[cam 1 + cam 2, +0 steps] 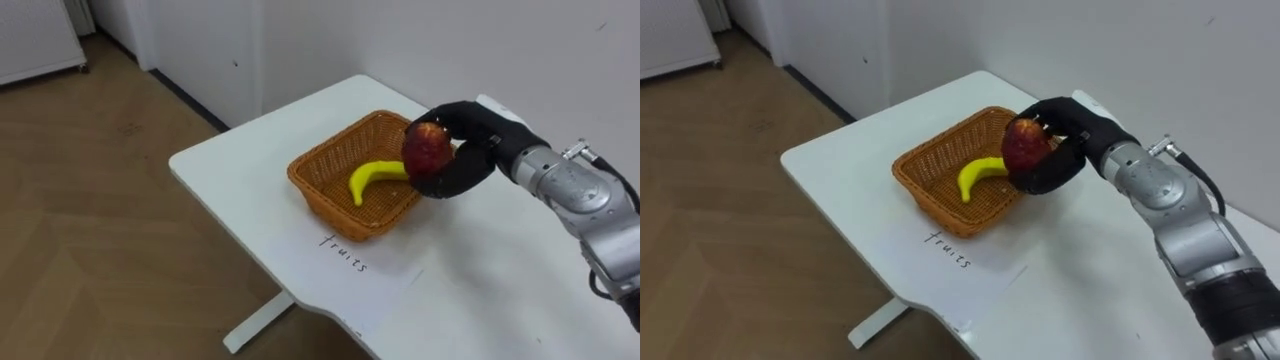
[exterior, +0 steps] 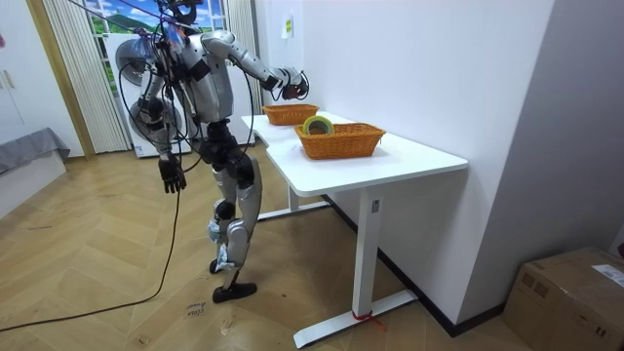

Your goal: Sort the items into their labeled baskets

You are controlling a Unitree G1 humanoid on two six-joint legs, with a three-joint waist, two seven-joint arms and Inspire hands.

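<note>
Red apple (image 1: 427,148) is in the right hand (image 1: 470,165). The dark fingers (image 1: 452,113) are curled round it and hold it. In the left eye view the apple hangs in the air over the right edge of the fruit basket (image 1: 318,165). It is not in the basket yet. A yellow banana (image 1: 375,177) lies inside on the woven bottom. The basket stands on the white bench (image 1: 230,165). I think the job in hand is to put the apple in with the banana. For the next move, the hand should go a bit more over the middle, come down low, and then let its fingers go loose. That way the apple will not drop hard or roll out.

In the room view the robot stands at the far end of the bench with its right arm held out. Its left hand (image 2: 173,176) hangs by its side with loose fingers and holds nothing. A second basket (image 2: 341,143) stands nearer, with a greenish roll (image 2: 318,125) in it. The roll is too small to tell what it is.

In the right eye view the hand hides the back of the apple and a bit of the basket's rim. The arm is cut off at the bottom corner. Some small writing (image 1: 948,250) lies in front of the basket.
</note>
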